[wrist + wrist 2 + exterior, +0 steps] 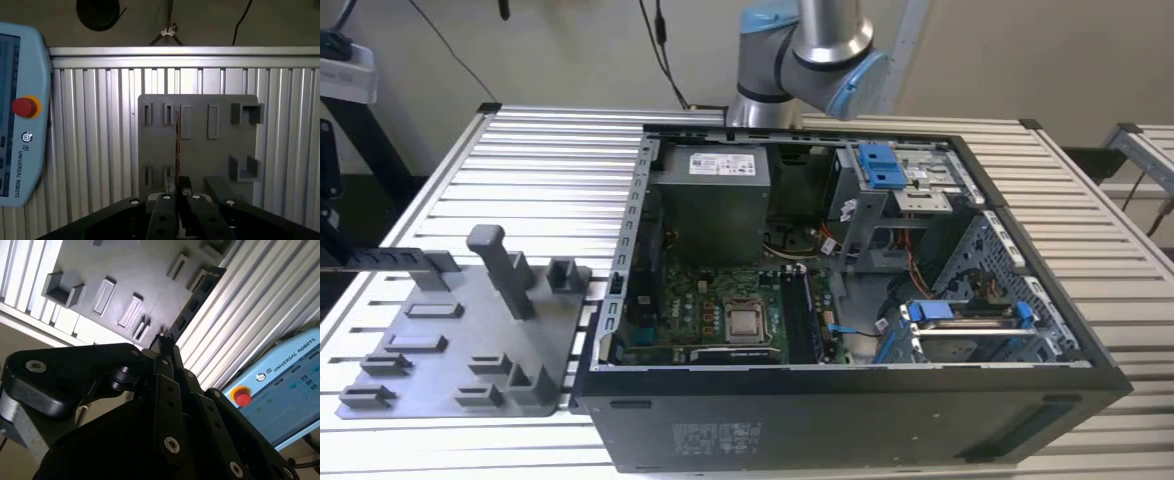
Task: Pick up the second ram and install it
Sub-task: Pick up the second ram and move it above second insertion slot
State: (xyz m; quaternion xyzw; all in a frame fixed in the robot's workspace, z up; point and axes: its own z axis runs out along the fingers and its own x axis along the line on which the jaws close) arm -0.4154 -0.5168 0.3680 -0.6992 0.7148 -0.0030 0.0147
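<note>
Where the fingers (165,212) meet in the first wrist view, the gripper (179,194) is closed to a narrow gap on the near end of the ram (176,145). The ram juts straight out from the tips. Seen edge-on there, it is only a thin brownish line crossing in front of the grey plate (200,165), which lies on the slatted table (100,150). The ram hangs in the air, apart from the plate and in none of its pockets.

The second wrist view catches the ram (196,300) more from the side. It is a long, flat, dark strip with darker rectangular chips in a row along its face, and it reaches away from the gripper (164,342) in front of the plate (125,270) and the slats of the table (240,315). Any label on it is too small to make out. A pale blue pendant (280,385) with a red button lies on the table.

In the exterior view the arm (803,50) rises behind the open case (854,420). The case holds a green board (720,300) with long black slots (798,315). The plate (454,340) sits on the table (520,170) just beside the case, on the exterior view's left.
</note>
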